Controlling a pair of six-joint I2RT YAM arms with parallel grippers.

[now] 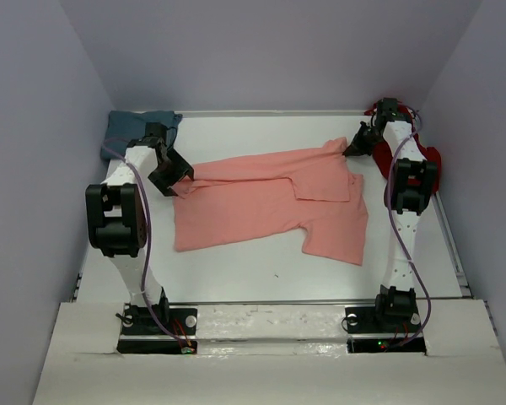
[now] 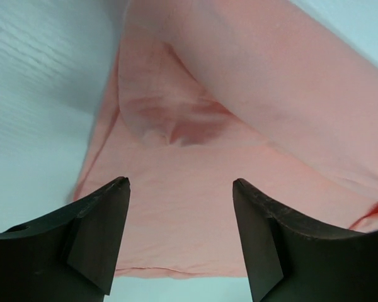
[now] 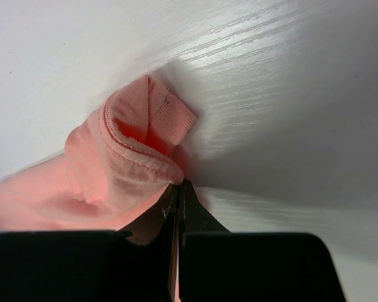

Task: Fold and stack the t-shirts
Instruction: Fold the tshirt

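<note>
The pink shirt (image 1: 261,207) lies in the middle of the table (image 1: 253,278), partly doubled over on itself, and its long axis runs from about 9 o'clock to 3 o'clock, a little tilted toward 2 o'clock at the right end. My right gripper (image 3: 177,189) is at that far right end, and its jaws are pressed together on a rolled bit of the hem, so this corner is pinched. My left gripper (image 2: 179,189) is at the opposite end, at about 10 o'clock from the middle of the shirt. Its jaws are spread, and the pink cloth lies under and ahead of them toward 12 o'clock in the wrist view; I cannot tell if the fingertips touch it. I judge that the coming move depends on this: each arm is nearer to its own end of the long axis, so the left jaws must close on their corner before both ends can be carried together. The teal shirt (image 1: 139,126) is folded at the far left corner, and the dark red shirt (image 1: 428,159) at the far right, partly behind my right arm.
</note>
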